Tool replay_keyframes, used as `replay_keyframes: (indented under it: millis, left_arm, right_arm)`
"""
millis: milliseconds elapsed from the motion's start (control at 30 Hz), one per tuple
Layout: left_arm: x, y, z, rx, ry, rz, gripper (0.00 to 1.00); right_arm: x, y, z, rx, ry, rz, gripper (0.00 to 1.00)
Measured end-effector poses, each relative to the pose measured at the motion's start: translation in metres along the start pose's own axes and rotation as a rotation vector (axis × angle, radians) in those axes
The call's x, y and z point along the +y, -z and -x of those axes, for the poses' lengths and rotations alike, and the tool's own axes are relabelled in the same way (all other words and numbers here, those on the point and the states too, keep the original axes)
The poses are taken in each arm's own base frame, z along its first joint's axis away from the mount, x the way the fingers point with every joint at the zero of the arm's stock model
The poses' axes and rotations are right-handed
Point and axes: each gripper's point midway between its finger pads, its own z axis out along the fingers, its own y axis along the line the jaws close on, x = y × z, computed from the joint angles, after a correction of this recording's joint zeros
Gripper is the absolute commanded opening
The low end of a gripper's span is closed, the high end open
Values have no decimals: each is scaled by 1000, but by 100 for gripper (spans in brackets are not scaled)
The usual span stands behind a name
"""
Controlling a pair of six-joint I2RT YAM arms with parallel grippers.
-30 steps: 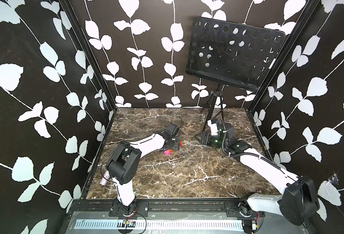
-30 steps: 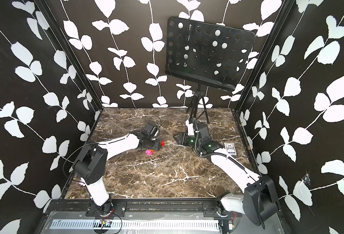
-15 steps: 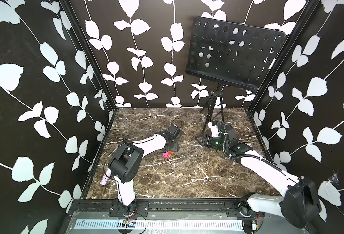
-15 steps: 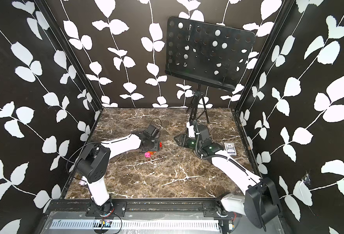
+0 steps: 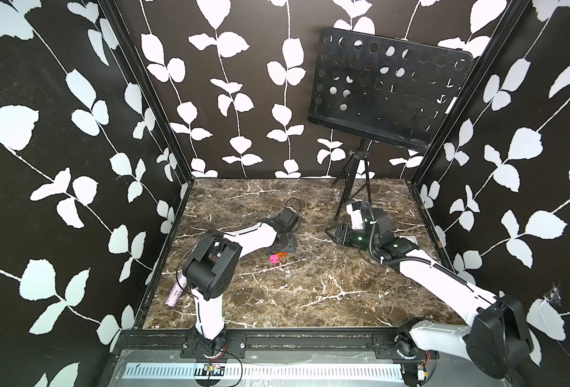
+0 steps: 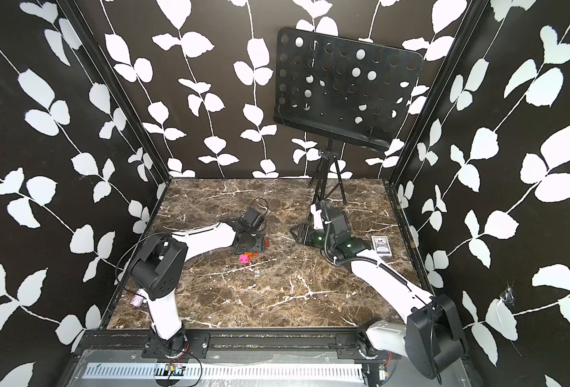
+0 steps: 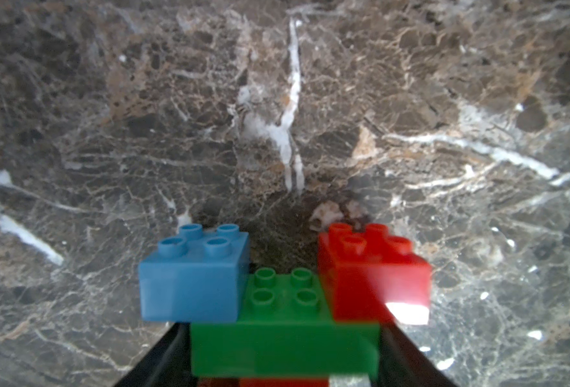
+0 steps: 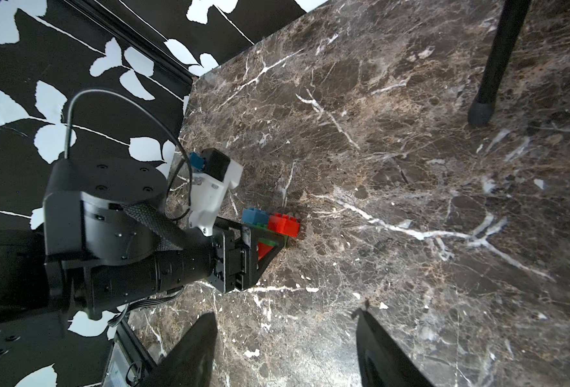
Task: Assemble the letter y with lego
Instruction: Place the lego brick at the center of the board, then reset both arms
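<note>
My left gripper (image 7: 284, 326) lies low over the marble table (image 5: 310, 295). Its jaws stand against both ends of the green brick (image 7: 277, 295), and no gap shows. On that bar sit a light blue brick (image 7: 189, 284) and a red brick (image 7: 371, 274); another red brick (image 7: 283, 383) peeks out beneath it. The right wrist view shows this lego cluster (image 8: 283, 224) at the left gripper's tip. A pink brick (image 5: 273, 258) joined to an orange brick (image 5: 281, 256) lies beside that gripper. My right gripper (image 8: 287, 351) is open and holds nothing, some way off and pointing toward the left one.
A black music stand (image 5: 387, 93) on a tripod (image 5: 357, 187) occupies the back right. One tripod foot (image 8: 481, 114) rests near my right arm. A card box (image 6: 381, 247) lies by the right wall and a glittery pink tube (image 5: 175, 295) by the left wall.
My left gripper has come down with the brick cluster, closer to the pink and orange pair. The right arm has hardly moved.
</note>
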Motion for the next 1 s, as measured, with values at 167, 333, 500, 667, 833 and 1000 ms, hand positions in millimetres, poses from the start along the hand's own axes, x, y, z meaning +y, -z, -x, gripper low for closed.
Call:
replay_keyframes:
  millis: [167, 333, 500, 667, 833, 1000]
  left_arm:
    - [1, 3, 0, -6, -14, 1, 91]
    - [2, 24, 12, -63, -45, -21, 99]
    - [29, 63, 47, -195, -61, -40, 99]
    - [126, 99, 90, -391, 22, 65, 99]
    - [202, 93, 77, -486, 17, 227, 99]
    - [220, 46, 36, -492, -101, 302, 99]
  right_arm:
    - [-15, 3, 1, 5, 5, -53, 67]
    - [-47, 12, 17, -40, 6, -143, 99]
    - [-98, 38, 46, -137, 30, -312, 99]
    - [-156, 72, 61, -235, 92, -533, 99]
    - [-202, 85, 48, -249, 204, -731, 99]
    - [-239, 81, 35, -239, 301, -848, 99]
